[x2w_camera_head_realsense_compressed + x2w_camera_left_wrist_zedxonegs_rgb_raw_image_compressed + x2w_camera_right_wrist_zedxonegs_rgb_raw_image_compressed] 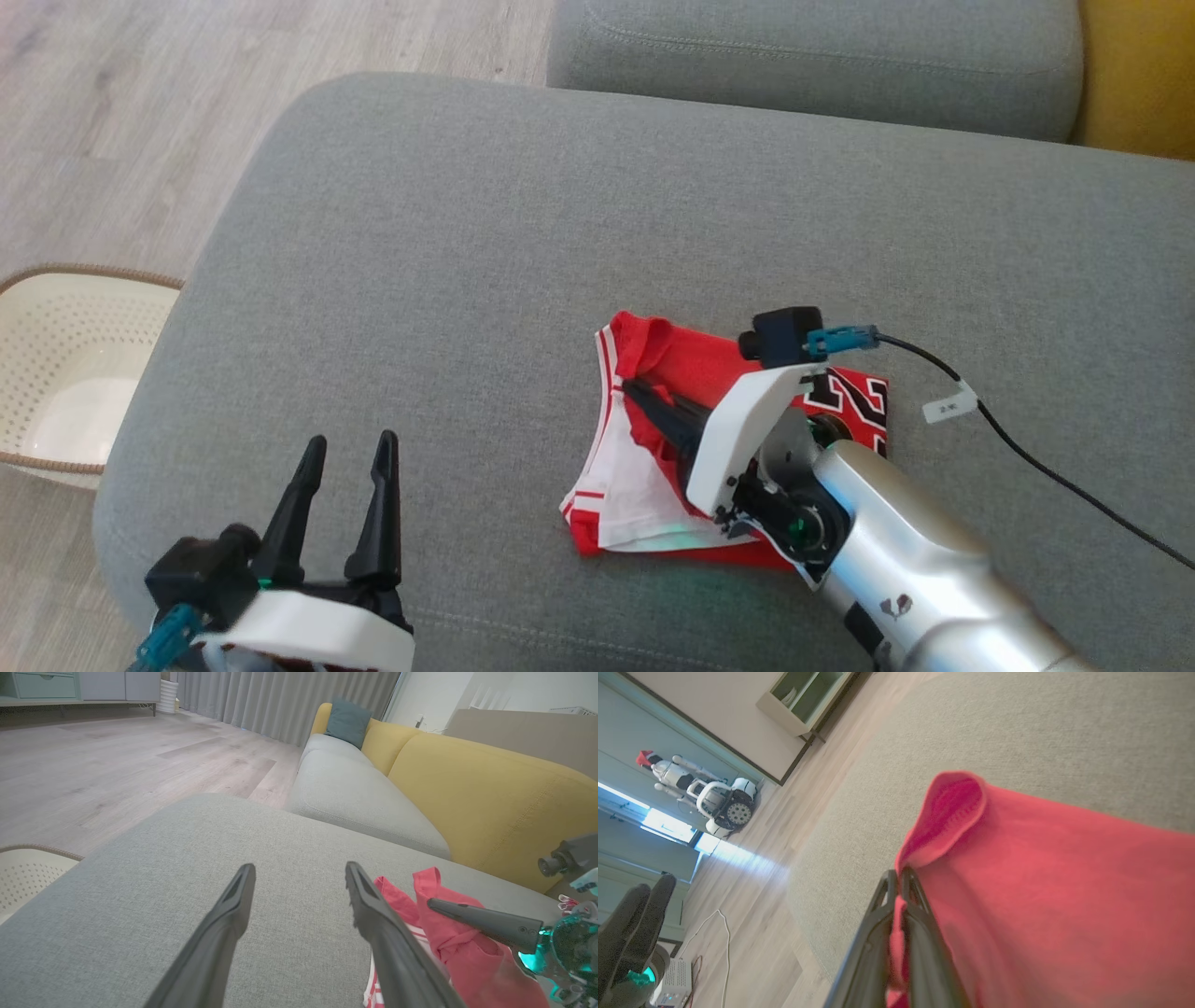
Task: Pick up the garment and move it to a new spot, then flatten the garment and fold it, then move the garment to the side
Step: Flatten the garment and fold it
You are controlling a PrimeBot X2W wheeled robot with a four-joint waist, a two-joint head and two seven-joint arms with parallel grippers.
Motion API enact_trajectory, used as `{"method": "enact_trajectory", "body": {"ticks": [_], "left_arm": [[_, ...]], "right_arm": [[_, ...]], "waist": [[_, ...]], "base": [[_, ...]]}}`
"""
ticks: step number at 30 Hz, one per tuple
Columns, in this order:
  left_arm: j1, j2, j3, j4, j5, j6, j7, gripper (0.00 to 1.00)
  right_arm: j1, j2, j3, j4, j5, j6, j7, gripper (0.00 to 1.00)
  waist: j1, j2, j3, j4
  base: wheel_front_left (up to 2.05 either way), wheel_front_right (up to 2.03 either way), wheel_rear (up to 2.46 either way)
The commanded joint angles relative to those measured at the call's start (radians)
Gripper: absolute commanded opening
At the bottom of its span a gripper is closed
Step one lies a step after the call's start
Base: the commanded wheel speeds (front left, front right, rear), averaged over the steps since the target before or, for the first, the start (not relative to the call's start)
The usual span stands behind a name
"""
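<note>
1. One pale perforated basket stands on the wood floor at the far left, just beside the sofa's edge.
2. One left gripper hovers at the lower left, over the near corner of the grey seat cushion; its two dark jaws stand apart, released, with nothing between them; it is well apart from the cloth.
3. One garment, a red jersey with white trim and black-and-white numerals, lies crumpled right of centre on that same cushion, near its front edge; some of its white side is turned up along the left.
4. One right gripper reaches in from the lower right, over the garment; the right wrist view shows its two jaws clenched on a raised fold of red cloth, which curls up just past the tips.
5. One black cable carrying one white tag trails from the wrist camera across the cushion to the right.
6. One second grey cushion lies beyond, making two grey cushions in all; one yellow backrest fills the top right corner.
</note>
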State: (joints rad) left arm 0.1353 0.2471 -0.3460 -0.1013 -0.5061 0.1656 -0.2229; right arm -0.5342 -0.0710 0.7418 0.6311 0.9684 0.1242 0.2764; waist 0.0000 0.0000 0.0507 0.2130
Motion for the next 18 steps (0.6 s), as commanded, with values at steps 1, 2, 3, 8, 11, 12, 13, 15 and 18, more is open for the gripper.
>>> {"method": "enact_trajectory", "body": {"ticks": [1,2,3,8,11,12,13,15,18], "left_arm": [[-0.057,0.0,0.029,-0.027,-0.003,-0.006,-0.01,1.0],[-0.058,-0.002,0.028,-0.025,-0.003,-0.006,-0.01,1.0],[-0.06,-0.003,0.027,-0.023,-0.003,-0.007,-0.011,1.0],[-0.066,-0.009,0.026,-0.014,-0.004,-0.008,-0.015,1.0],[-0.069,-0.011,0.026,-0.01,-0.005,-0.009,-0.018,1.0],[-0.07,-0.012,0.027,-0.01,-0.005,-0.009,-0.019,1.0],[-0.071,-0.013,0.027,-0.009,-0.005,-0.01,-0.02,1.0],[-0.071,-0.014,0.029,-0.008,-0.005,-0.009,-0.022,1.0],[-0.072,-0.015,0.034,-0.01,-0.005,-0.007,-0.024,1.0]], "right_arm": [[-0.05,0.021,0.012,-0.015,0.025,0.007,-0.034,0.23],[-0.058,0.021,0.024,-0.003,0.04,0.007,-0.05,0.54],[-0.066,0.021,0.037,0.008,0.053,0.007,-0.062,1.0],[-0.113,0.021,0.098,0.038,0.113,0.007,-0.113,1.0],[-0.139,0.021,0.124,0.048,0.142,0.007,-0.141,1.0],[-0.148,0.021,0.129,0.052,0.149,0.007,-0.153,1.0],[-0.157,0.021,0.132,0.057,0.155,0.007,-0.167,1.0],[-0.178,0.021,0.134,0.069,0.161,0.007,-0.196,1.0],[-0.214,0.021,0.127,0.1,0.147,0.007,-0.249,1.0]], "waist": [[0.0,0.0,0.004,0.002],[0.0,0.0,0.006,0.003],[0.0,0.0,0.008,0.004],[0.0,0.0,0.016,-0.008],[0.0,0.0,0.02,-0.019],[0.0,0.0,0.021,-0.023],[0.0,0.0,0.022,-0.028],[0.0,0.0,0.025,-0.037],[0.0,0.0,0.031,-0.053]], "base": [[0.0,0.0,0.0],[0.0,0.0,0.0],[0.0,0.0,0.0],[0.0,0.0,0.0],[0.0,0.0,0.0],[0.0,0.0,0.0],[0.0,0.0,0.0],[0.0,0.0,0.0],[0.0,0.0,0.0]]}}
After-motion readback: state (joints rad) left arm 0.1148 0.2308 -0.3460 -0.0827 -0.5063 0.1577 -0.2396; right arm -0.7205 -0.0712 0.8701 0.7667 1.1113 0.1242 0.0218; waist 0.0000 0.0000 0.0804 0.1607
